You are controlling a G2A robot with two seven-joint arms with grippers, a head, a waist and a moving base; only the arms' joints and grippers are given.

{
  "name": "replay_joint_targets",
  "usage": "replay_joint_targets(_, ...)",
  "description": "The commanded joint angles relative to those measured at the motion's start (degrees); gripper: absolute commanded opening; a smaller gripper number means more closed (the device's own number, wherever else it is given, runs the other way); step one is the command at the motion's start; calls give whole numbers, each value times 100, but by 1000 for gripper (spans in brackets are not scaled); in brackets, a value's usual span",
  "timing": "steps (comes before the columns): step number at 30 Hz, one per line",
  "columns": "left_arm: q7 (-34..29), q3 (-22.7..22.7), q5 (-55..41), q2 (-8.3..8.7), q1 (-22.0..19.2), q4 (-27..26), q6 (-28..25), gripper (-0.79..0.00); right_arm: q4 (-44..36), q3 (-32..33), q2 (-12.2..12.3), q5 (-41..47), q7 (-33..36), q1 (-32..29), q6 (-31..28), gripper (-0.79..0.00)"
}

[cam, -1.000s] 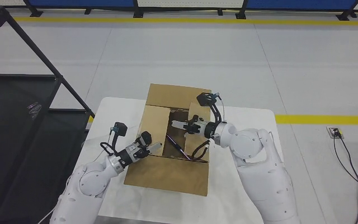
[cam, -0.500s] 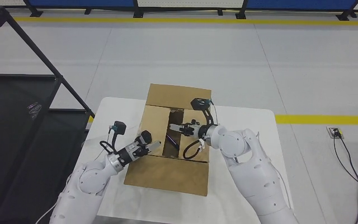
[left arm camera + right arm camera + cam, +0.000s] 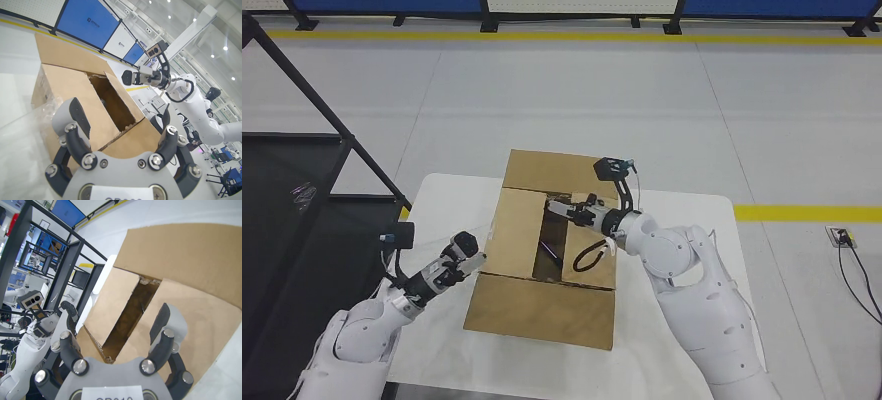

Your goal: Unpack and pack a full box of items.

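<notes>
right end effector [image 3: 556,208] over box [image 3: 542,310]

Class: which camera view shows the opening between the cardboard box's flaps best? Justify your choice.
The right wrist view: it looks down into the opening from close by, so it appears large. The top view shows it whole but small. The left wrist view shows it obliquely.

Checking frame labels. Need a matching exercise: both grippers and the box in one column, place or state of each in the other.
Things:
1. left gripper
2. right gripper
3. box

Places and states:
A. on the white table, top flaps ajar
B. open, over the gap between the flaps
C. open, beside the box, over the table

Pairs: 1-C, 2-B, 3-A
</notes>
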Motion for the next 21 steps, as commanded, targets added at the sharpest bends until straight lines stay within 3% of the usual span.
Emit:
replay_joint_targets(1,-394,-212,-87,79,202,93,-148,0,-81,-1,11,-140,4,-3,75,0)
replay_joint_targets(6,-1796,-270,-769,258,539,293,-502,0,-81,-1,11,-140,4,-3,75,0)
replay_joint_targets(8,-2040,-132,-975,328,626,200,-374,0,-81,-1,11,-140,4,-3,75,0)
replay_joint_targets(15,-2172,471,-1151,699,835,-236,-243,0,2,255,3,107,-1098,-157,426,0)
replay_joint_targets(21,-2007,806,-1830,1019,801,-188,-407,0,293,473,16,175,-1655,-109,675,0)
